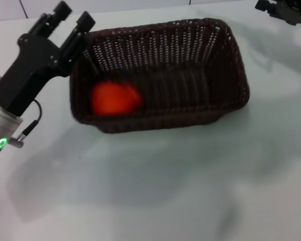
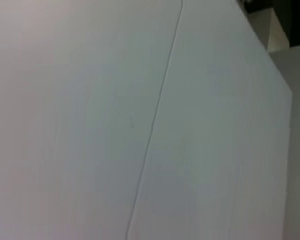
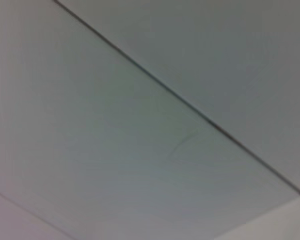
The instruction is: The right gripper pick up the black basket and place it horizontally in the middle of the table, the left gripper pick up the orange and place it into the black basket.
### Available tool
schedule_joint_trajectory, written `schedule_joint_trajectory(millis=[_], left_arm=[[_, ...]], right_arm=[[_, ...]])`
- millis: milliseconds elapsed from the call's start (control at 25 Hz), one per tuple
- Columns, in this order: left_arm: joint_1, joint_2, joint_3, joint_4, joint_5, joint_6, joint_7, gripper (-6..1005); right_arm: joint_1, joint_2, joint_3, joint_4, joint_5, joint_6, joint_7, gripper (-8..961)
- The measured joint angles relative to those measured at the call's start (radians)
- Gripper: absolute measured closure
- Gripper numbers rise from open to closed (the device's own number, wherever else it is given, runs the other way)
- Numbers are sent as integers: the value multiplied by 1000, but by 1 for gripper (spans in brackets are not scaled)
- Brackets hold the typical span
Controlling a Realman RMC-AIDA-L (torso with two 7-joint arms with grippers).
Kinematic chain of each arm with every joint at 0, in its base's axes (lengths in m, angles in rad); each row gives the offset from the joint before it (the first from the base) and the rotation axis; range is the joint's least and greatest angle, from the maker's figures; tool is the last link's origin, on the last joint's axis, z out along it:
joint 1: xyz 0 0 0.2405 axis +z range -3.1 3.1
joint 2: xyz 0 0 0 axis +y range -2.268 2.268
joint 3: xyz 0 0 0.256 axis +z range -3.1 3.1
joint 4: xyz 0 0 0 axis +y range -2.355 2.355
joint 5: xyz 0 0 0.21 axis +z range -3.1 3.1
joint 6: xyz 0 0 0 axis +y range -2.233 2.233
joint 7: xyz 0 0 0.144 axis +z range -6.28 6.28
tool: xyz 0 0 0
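The black basket (image 1: pixel 160 75) lies lengthwise across the middle of the white table (image 1: pixel 165 191) in the head view. The orange (image 1: pixel 115 98) lies inside it at its left end. My left gripper (image 1: pixel 74 16) is open and empty, raised just beyond the basket's left end, its two fingers apart and clear of the rim. My right gripper (image 1: pixel 286 10) is at the far right top corner, away from the basket. Both wrist views show only bare white panelling with a thin seam line (image 3: pixel 180 100).
The basket's shadow falls on the table in front of it. Thin seams run down the white panelling behind the table.
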Motion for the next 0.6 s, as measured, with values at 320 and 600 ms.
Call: schedule_joint_trajectory(millis=[320, 600], left_arm=[[57, -2, -77, 6, -2, -105, 11, 281], [133, -9, -353, 92, -12, -229, 20, 109]], right_arm=[[-3, 31, 0, -4, 82, -59, -140, 142], [-18, 90, 4, -5, 314, -204, -518, 142]])
